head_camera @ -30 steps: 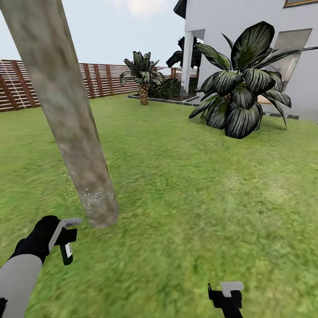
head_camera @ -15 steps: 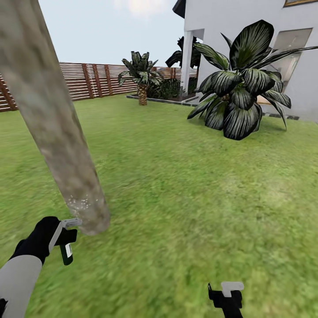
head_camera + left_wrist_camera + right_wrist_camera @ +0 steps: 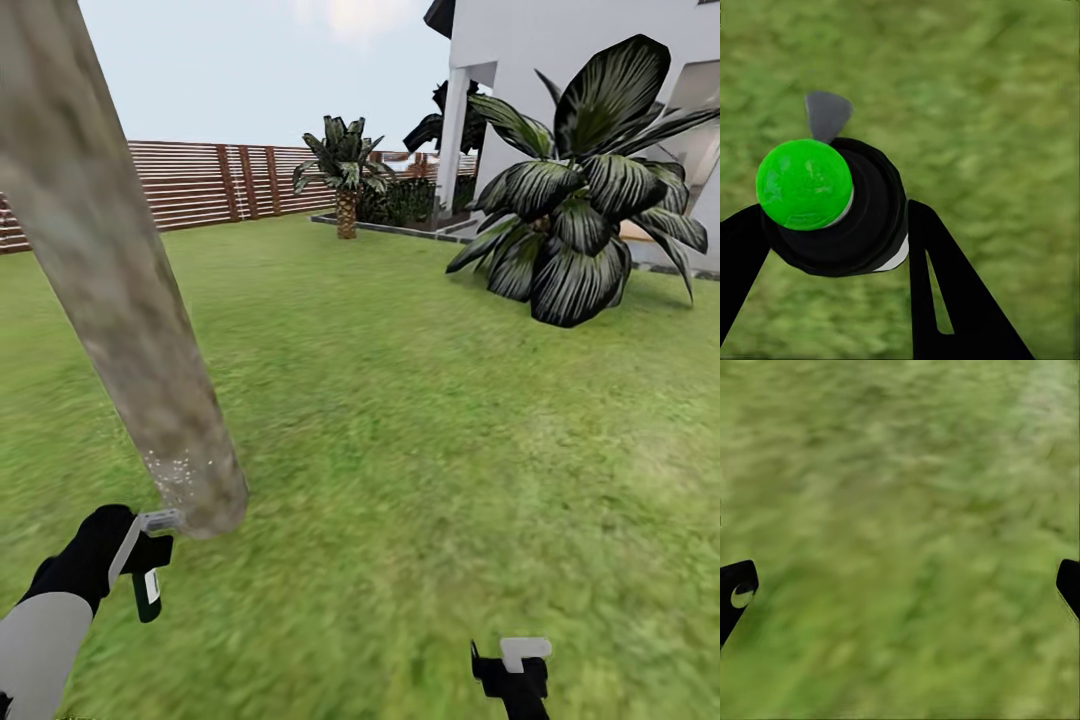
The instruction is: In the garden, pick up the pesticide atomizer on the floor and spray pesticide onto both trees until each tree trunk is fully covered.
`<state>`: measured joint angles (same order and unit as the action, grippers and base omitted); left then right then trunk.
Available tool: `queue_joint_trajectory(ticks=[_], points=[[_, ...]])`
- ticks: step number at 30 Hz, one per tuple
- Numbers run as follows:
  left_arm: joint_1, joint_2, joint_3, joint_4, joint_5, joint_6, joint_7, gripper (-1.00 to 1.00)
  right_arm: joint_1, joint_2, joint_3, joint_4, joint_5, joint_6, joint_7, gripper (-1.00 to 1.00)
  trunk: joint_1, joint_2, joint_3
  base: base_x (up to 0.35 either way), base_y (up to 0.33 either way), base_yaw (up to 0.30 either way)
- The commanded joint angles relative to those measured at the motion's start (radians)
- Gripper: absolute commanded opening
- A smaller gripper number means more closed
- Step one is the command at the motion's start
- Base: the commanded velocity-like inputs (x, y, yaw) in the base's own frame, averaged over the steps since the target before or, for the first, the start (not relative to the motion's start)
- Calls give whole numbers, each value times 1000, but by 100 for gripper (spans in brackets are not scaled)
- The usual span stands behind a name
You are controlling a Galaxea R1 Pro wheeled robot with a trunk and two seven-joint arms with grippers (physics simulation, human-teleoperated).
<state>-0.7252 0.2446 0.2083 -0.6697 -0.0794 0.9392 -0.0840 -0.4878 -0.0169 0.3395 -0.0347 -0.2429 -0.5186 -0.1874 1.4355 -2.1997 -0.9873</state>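
Green lawn all round, and the left tool (image 3: 150,560) pinches the pesticide atomizer (image 3: 147,592) just short of the leaning tree trunk (image 3: 130,330), whose speckled foot lies ahead and slightly right, while the right tool (image 3: 512,672), spread wide, hangs well apart.

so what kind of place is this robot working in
A simulated back garden, it seems: a wide green lawn, a brown slatted wooden fence behind it, a white house with palm-like plants, and a thick bare tree trunk close by.
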Motion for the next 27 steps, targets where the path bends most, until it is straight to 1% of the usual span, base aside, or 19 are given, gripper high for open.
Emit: queue_joint_trajectory(ticks=[1,8,14,22,27], points=[[-1,-1,4,0,-10,4,-9,-100,0,-1,9,-1,-7,-1,-3,100,0,0,-1,225,-208,246],[0,-1,3,2,-10,4,-10,-100,0,-1,9,-1,-7,-1,-3,100,0,0,-1,220,-209,40],[0,-1,2,0,-10,6,-9,-100,0,0,9,-1,-7,-1,-3,100,0,0,-1,48,-264,31],[0,-1,2,-2,-10,6,-8,-100,0,0,9,-1,-7,-1,-3,100,0,0,-1,3,-274,259],[0,-1,2,1,-10,6,-8,-100,0,0,9,-1,-7,-1,-3,100,0,0,-1,86,-275,277]])
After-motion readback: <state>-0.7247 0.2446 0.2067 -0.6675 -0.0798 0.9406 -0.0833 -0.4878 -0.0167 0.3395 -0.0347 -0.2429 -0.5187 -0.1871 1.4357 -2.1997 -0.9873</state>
